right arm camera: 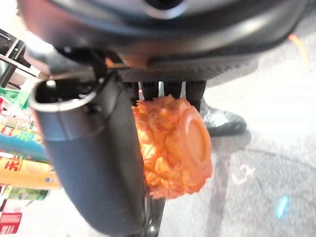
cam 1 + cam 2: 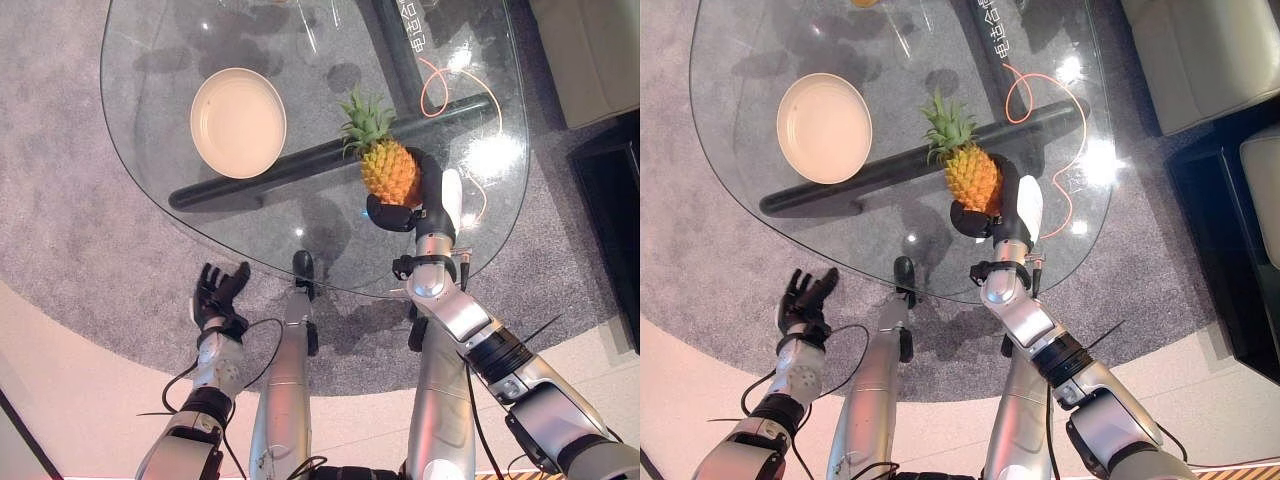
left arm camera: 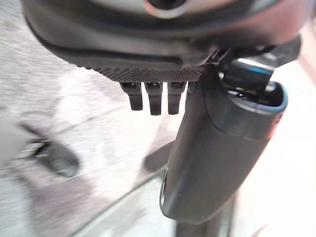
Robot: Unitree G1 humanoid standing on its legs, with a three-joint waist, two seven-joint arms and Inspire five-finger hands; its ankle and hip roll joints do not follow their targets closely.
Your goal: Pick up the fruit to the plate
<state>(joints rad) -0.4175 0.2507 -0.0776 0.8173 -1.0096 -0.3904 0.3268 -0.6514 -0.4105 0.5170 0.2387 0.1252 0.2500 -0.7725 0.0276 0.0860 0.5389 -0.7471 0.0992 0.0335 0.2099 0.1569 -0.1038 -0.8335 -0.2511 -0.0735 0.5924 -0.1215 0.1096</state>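
An orange pineapple (image 2: 388, 168) with a green crown stands over the glass table (image 2: 150, 150), right of centre. My right hand (image 2: 428, 200) is shut on its lower body, thumb on one side and fingers on the other; the right wrist view shows the pineapple (image 1: 175, 148) clamped against the thumb (image 1: 94, 163). A cream plate (image 2: 238, 122) lies on the glass to the left of the fruit, with nothing on it. My left hand (image 2: 218, 296) hangs below the table's near edge, over the carpet, fingers straight (image 3: 155, 98).
The glass table's dark base bar (image 2: 300, 165) runs under the top between plate and pineapple. An orange cable (image 2: 432, 88) loops on the glass at the far right. A grey carpet (image 2: 60, 230) surrounds the table; dark furniture (image 2: 610, 200) stands at the right edge.
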